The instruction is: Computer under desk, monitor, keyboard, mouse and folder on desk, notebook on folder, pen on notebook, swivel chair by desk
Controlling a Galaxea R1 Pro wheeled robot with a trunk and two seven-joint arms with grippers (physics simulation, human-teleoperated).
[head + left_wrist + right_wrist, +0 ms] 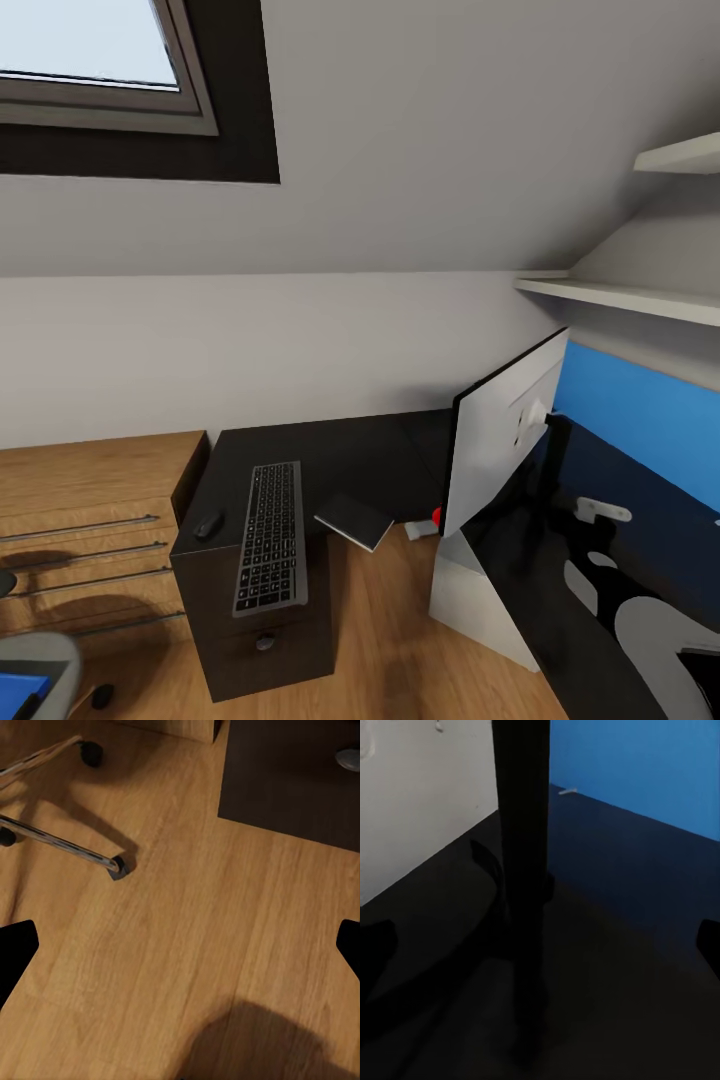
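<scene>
Right gripper point(540, 945) spread, monitor stand point(521, 870) between — fingers apart

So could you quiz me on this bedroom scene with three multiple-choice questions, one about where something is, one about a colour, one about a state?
1. Where does the mouse lie?
A. On the floor under the desk
B. On the black desk top, beside the keyboard
C. On the wall shelf

2. What colour is the wall panel behind the monitor?
A. Bright blue
B. Red
C. Green

3. How does the notebook sit?
A. Lying on the keyboard
B. Standing upright against the wall
C. Flat, with one corner jutting past the desk edge

Answers:
1 B, the small dark oval rests on the desk top just beside the keyboard.
2 A, the panel along the desk's rear edge is plainly blue.
3 C, its near corner overhangs the wooden floor.
</scene>
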